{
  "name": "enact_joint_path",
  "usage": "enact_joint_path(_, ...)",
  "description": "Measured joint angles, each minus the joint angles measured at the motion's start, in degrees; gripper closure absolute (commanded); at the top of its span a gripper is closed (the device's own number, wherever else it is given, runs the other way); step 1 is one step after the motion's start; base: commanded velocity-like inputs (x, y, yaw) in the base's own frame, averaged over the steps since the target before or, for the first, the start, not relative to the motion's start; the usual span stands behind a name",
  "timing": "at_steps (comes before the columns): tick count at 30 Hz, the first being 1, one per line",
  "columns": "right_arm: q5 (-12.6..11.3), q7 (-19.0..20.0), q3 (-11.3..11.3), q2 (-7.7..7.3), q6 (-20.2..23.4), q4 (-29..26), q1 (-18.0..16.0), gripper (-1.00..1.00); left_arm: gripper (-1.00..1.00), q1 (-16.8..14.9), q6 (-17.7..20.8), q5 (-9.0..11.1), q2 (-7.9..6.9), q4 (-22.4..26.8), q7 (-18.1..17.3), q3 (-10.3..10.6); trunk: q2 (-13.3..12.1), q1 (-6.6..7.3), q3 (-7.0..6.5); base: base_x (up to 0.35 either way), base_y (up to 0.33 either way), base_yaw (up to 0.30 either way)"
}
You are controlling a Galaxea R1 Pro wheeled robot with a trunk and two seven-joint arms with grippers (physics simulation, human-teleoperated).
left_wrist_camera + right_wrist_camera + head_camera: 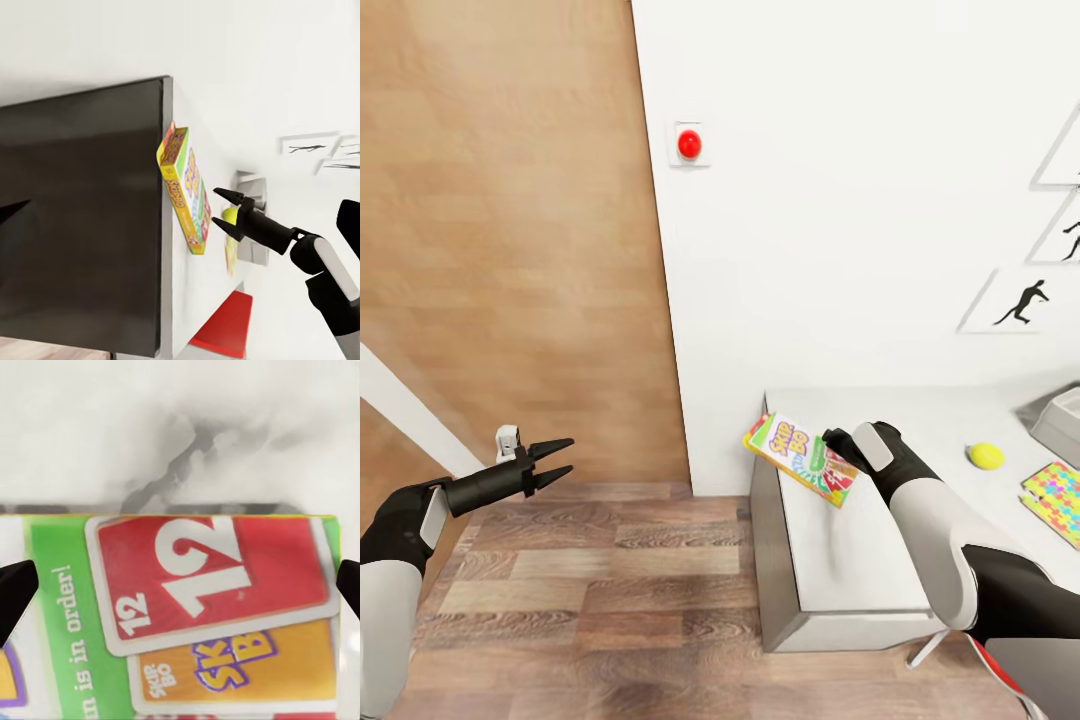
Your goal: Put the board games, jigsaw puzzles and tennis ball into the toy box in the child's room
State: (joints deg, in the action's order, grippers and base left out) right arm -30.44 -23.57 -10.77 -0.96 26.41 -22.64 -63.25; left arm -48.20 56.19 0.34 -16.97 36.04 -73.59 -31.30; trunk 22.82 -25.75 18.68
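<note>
A board game [801, 459], a flat green and yellow Skip-Bo box, lies at the far-left corner of the white table [840, 560], slightly over its edge. My right gripper [836, 440] hovers over it, open, the fingertips [15, 592] spread to either side of the box's red "12" card [202, 577]. From the left wrist view the right gripper [220, 214] stands just off the box [186, 196]. Further right lie the tennis ball [986, 456], a jigsaw puzzle [1055, 500] and the grey toy box [1060, 420]. My left gripper [557, 460] hangs open over the floor.
A white wall behind the table carries a red button [689, 144] and framed running-figure pictures [1025, 300]. Wood-plank floor [610, 600] spreads left of the table. A white slanted beam [410, 410] crosses at far left. The table's side panel [82, 225] looks dark.
</note>
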Motion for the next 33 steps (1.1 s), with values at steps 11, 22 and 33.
enact_joint_path(11, -0.1, -0.1, 0.0, 0.05, 2.5, -6.8, 0.0, -1.0, -1.0, 0.0, 0.0, 0.0, 0.0, 0.0, 0.0, 0.0, 0.0, 0.0, -1.04, 0.0, 0.0, 0.0)
enact_joint_path(22, -0.8, -0.1, -0.4, 0.04, 10.2, -16.9, 2.5, -1.0, -1.0, 0.0, 0.0, 0.0, 0.0, 0.0, 0.0, 0.0, 0.0, 0.0, -2.07, 0.0, 0.0, 0.0)
enact_joint_path(33, -2.4, 0.2, -0.7, 0.8, 26.2, -32.2, 8.0, -1.0, -1.0, 0.0, 0.0, 0.0, 0.0, 0.0, 0.0, 0.0, 0.0, 0.0, -3.1, 0.0, 0.0, 0.0)
